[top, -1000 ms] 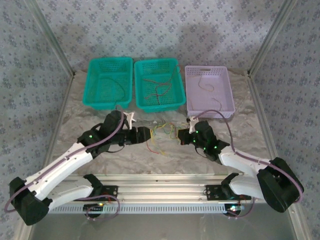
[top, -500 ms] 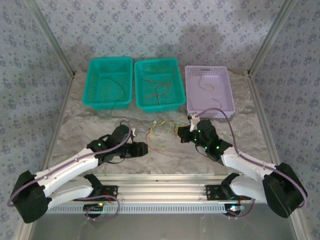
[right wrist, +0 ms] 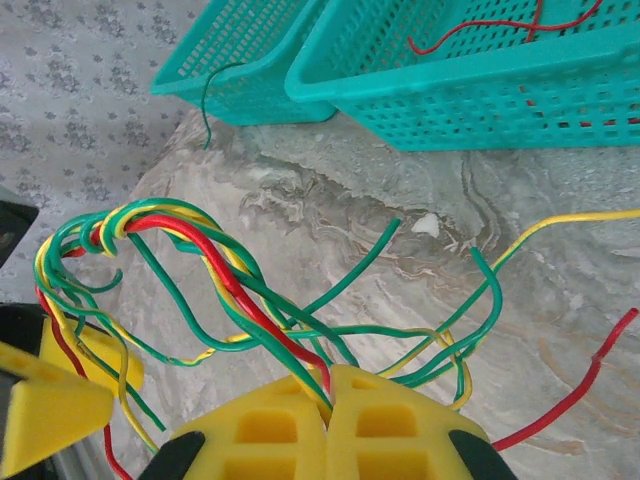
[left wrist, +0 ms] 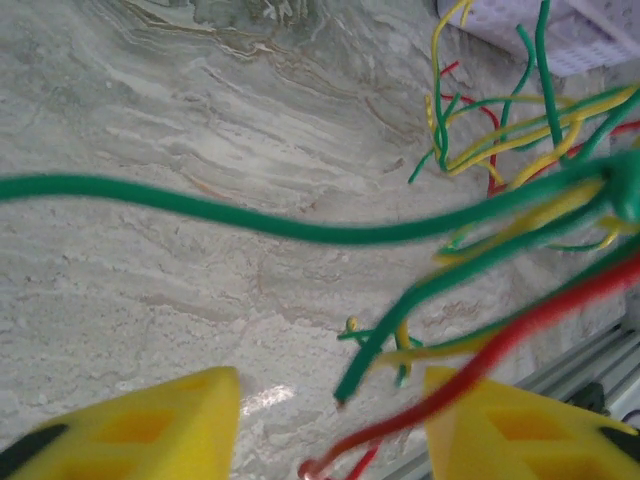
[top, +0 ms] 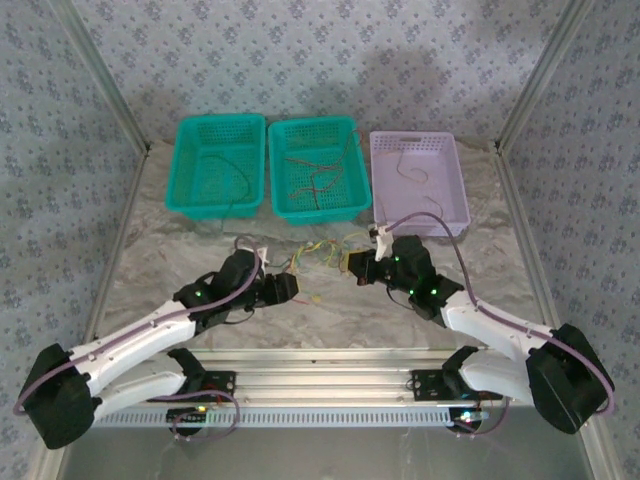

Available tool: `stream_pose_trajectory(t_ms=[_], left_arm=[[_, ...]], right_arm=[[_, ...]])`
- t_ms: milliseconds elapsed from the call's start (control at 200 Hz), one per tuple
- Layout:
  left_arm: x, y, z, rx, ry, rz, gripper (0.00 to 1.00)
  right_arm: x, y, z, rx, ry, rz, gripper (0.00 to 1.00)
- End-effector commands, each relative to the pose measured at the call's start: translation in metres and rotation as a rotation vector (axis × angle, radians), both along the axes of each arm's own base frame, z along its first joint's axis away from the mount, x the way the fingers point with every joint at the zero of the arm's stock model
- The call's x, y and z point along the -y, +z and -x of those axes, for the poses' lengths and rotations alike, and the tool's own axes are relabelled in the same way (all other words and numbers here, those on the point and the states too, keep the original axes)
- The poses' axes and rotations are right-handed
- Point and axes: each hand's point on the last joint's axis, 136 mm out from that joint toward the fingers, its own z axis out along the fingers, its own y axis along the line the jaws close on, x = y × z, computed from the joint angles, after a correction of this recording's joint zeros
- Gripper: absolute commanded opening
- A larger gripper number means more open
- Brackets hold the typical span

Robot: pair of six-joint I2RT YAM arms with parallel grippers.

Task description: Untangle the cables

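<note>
Over the middle of the tabletop (top: 180, 260), lifting the cables (top: 320, 250) in one knotty bunch. Pinched tight on green, yellow and red strands with the right end effector (right wrist: 327, 385), now a bit further left and away than a second ago. Pulled back with the left end effector (left wrist: 332, 392), then came in again low, narrower than before but not closed. Loose red and green ends hanging in that gap, not squeezed yet. Probably lining up to grab one end and tug it free. Still all knotted, so lots left to do.
</note>
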Motion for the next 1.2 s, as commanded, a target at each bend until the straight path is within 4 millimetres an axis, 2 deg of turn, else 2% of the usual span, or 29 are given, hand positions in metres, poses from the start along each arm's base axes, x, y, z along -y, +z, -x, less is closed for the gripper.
stream_pose_trajectory(t_ms=[0,260,355,595,1194], left_arm=[[0.000,0.010,-0.005,0.054,0.019,0.028,0.42],[-0.001,0.014,-0.003,0.056,0.021,0.045,0.33],[-0.005,0.015,-0.002,0.065,0.031,0.047,0.27],[-0.006,0.018,-0.001,0.075,0.038,0.067,0.22],[-0.014,0.026,-0.002,0.109,0.081,0.104,0.28]], right_arm=[[-0.012,0.024,-0.002,0.025,0.033,-0.066,0.00],[-0.014,0.027,-0.004,0.020,0.029,-0.074,0.00],[-0.013,0.028,-0.006,0.016,0.022,-0.080,0.00],[-0.012,0.029,-0.009,-0.003,0.016,-0.110,0.00],[-0.015,0.028,-0.010,-0.019,0.018,-0.141,0.00]])
